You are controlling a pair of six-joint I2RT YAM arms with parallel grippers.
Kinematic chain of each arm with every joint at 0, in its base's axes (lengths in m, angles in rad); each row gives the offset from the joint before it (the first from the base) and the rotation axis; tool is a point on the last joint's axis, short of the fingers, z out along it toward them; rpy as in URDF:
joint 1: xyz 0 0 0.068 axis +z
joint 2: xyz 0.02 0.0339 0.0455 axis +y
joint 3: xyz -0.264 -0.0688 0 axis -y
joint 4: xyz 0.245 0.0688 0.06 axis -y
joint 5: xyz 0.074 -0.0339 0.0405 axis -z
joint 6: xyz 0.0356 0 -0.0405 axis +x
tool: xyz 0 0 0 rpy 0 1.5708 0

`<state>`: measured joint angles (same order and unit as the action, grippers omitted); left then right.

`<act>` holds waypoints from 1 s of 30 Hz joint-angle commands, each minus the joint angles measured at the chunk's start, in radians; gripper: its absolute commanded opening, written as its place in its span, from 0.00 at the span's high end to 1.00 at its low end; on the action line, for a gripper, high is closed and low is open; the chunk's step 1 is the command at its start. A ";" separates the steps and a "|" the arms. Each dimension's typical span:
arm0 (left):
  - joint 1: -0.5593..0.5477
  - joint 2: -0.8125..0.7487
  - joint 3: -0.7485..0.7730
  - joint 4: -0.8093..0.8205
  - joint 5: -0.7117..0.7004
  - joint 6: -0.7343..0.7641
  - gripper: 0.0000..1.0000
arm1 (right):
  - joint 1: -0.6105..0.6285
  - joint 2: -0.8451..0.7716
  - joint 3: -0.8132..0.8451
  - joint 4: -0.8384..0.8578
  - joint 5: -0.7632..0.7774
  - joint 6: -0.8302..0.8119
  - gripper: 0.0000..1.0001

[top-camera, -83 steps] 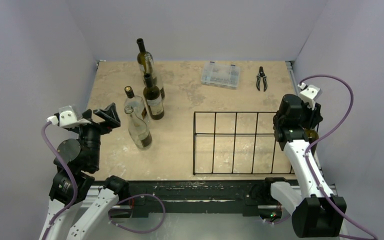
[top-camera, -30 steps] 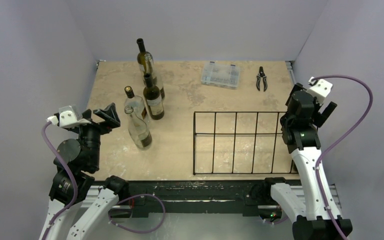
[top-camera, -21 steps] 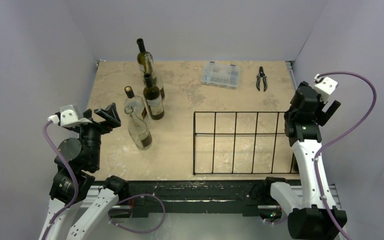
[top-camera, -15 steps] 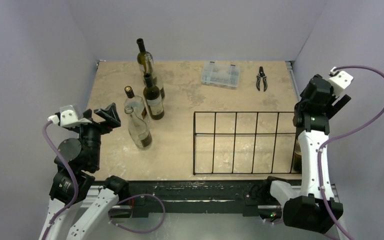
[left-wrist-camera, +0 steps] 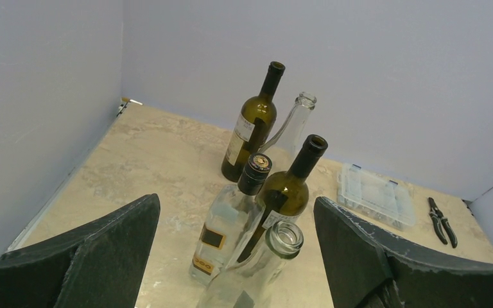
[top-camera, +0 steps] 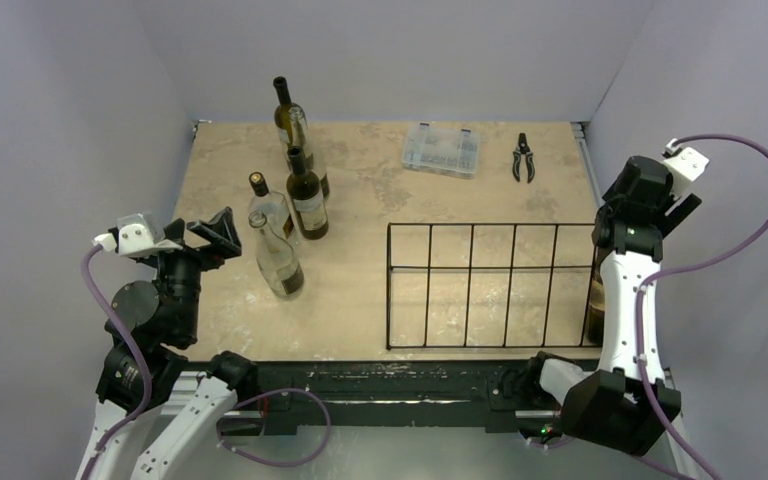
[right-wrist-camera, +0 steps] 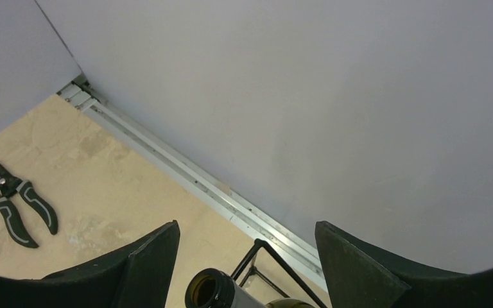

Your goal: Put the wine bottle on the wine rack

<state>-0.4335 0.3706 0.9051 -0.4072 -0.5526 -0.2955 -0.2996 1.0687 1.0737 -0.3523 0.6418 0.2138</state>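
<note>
— Where is the wine bottle [top-camera: 594, 303]?
— At the right end of the wine rack [top-camera: 470, 267], half hidden behind the right arm [top-camera: 617, 290]. Whether it is inside the last slot or just beside it, I cannot tell.
— And the right gripper [right-wrist-camera: 245, 226]?
— Its fingers are spread wide above the bottle's open mouth, gripping nothing. The left gripper [left-wrist-camera: 236, 200] gapes empty too, facing the other bottles [left-wrist-camera: 285, 192].

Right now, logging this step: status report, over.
Left end effector open, empty. Right end effector open above wine bottle, not gripping. Bottle at wine rack's right end. Other bottles standing apart, left.
</note>
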 commanded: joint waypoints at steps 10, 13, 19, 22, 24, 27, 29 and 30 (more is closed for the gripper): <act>-0.030 0.000 0.011 0.030 0.009 0.005 0.10 | -0.011 0.038 -0.061 -0.065 0.057 0.087 0.24; -0.031 0.001 0.011 0.031 0.012 0.005 0.10 | -0.012 0.033 -0.067 -0.074 0.072 0.090 0.26; -0.034 0.002 0.009 0.031 0.007 0.006 0.10 | -0.011 0.011 -0.081 -0.064 0.062 0.082 0.30; -0.036 0.005 0.011 0.031 0.012 0.006 0.10 | -0.010 0.013 -0.032 -0.065 0.065 0.043 0.29; -0.037 0.007 0.011 0.030 0.014 0.006 0.10 | -0.009 0.026 0.017 -0.094 0.062 0.027 0.27; -0.037 0.005 0.011 0.030 0.012 0.008 0.10 | -0.009 0.044 0.075 -0.120 0.028 0.011 0.21; -0.036 0.007 0.011 0.031 0.010 0.011 0.10 | -0.008 0.049 0.095 -0.128 0.003 0.009 0.16; -0.036 0.009 0.011 0.030 0.008 0.012 0.10 | -0.006 0.051 0.101 -0.124 -0.009 0.005 0.13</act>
<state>-0.4664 0.3672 0.9051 -0.4068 -0.5518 -0.2955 -0.3042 1.1191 1.0977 -0.4728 0.6674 0.2485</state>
